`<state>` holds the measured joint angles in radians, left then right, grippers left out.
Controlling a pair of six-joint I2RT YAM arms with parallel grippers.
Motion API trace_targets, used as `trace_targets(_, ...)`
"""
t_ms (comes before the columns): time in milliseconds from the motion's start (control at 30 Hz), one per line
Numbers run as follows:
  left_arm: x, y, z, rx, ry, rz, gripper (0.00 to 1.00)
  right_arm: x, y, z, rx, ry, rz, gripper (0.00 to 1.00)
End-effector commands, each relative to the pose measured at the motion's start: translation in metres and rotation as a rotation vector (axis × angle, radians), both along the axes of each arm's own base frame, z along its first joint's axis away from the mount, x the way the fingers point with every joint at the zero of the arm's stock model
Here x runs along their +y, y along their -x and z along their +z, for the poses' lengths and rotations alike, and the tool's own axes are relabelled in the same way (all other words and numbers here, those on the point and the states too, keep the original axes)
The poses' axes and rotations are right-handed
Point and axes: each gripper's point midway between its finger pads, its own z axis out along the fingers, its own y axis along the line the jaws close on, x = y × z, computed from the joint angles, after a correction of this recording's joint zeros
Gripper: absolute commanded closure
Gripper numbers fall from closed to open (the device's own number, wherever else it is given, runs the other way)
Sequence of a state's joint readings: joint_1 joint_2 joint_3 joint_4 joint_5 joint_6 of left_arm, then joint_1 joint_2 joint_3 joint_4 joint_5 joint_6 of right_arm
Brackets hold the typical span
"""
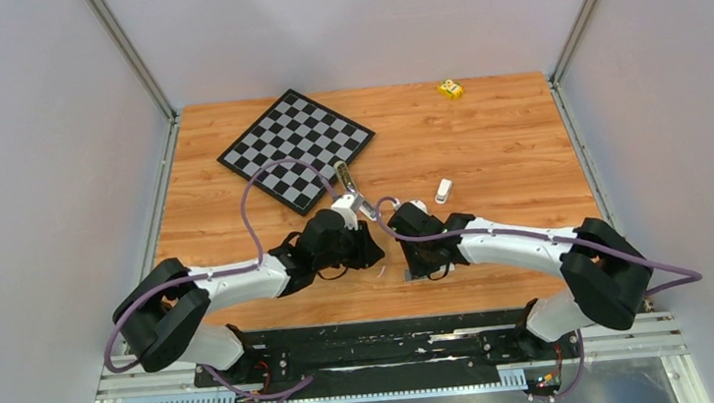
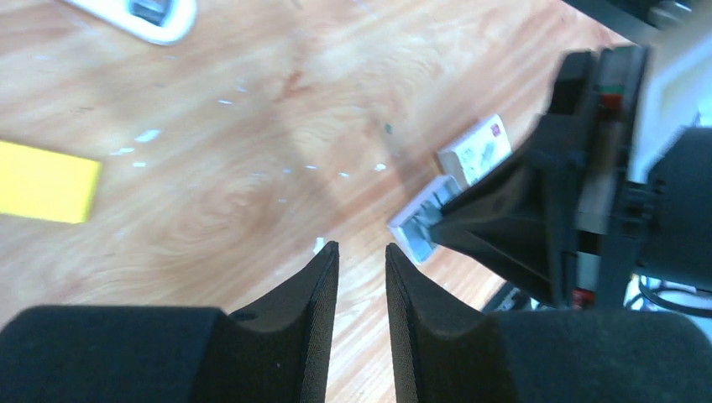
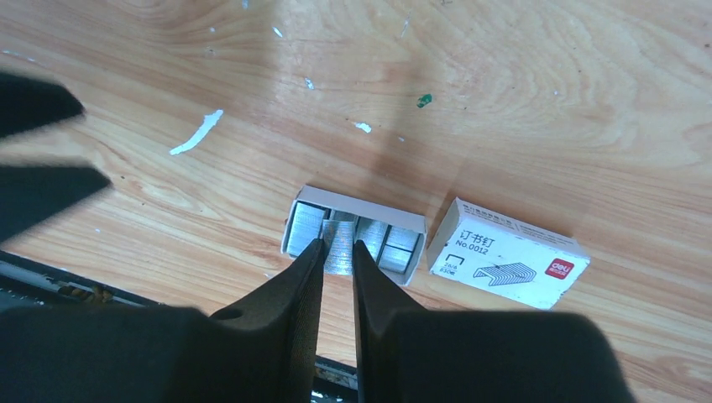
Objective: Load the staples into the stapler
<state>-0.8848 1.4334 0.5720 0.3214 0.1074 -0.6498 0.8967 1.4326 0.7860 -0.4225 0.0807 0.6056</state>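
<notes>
Well, I see my right end effector (image 3: pixel 337 247) pinching one strip of staples (image 3: pixel 339 233), partly hidden in one tray (image 3: pixel 361 204); my left end effector (image 2: pixel 363 259) is a little spread.

Staples (image 3: pixel 340 252) are boxed in by the tray (image 3: pixel 361 204) walls, and the middle strip is pinched by the right gripper (image 3: pixel 338 245). The tray is crowded at 3 o'clock by the white labelled box (image 3: pixel 504 252), just beside it. At 9 o'clock the left gripper (image 3: pixel 94 143) is seen near, with bare table (image 3: pixel 210 193) between. Open wood is left at 12 o'clock.

Top view: the stapler (image 1: pixel 343 176) is flanked at 9 o'clock by the chessboard (image 1: pixel 296 148). A white object (image 1: pixel 443 190) lies apart at 3 o'clock.
</notes>
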Motion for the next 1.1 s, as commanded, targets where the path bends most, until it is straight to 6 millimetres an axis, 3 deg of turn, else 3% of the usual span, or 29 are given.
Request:
trace_targets(0,0.034,-0.023,0.004,-0.038,-0.041,0.129,0.70,-0.003,0.002,0.013,-0.037,0.003,0.027,0.81)
trace_targets(200,0.070,-0.048,0.025,-0.082,-0.041,0.242,0.67,0.002,-0.005,0.028,-0.072,-0.016,0.046,0.80)
trace_targets(400,0.100,-0.064,0.029,-0.080,-0.032,0.329,0.65,0.011,-0.040,0.037,-0.134,-0.004,0.104,0.80)
trace_targets(600,0.114,-0.069,0.032,-0.084,-0.034,0.356,0.64,0.017,-0.078,0.027,-0.152,-0.016,0.110,0.80)
trace_targets(733,0.118,-0.069,0.026,-0.069,-0.036,0.361,0.64,0.019,-0.092,0.010,-0.130,0.007,0.118,0.80)
trace_targets(1067,0.121,-0.067,0.020,-0.062,-0.042,0.370,0.64,0.017,-0.097,-0.007,-0.117,0.045,0.155,0.73)
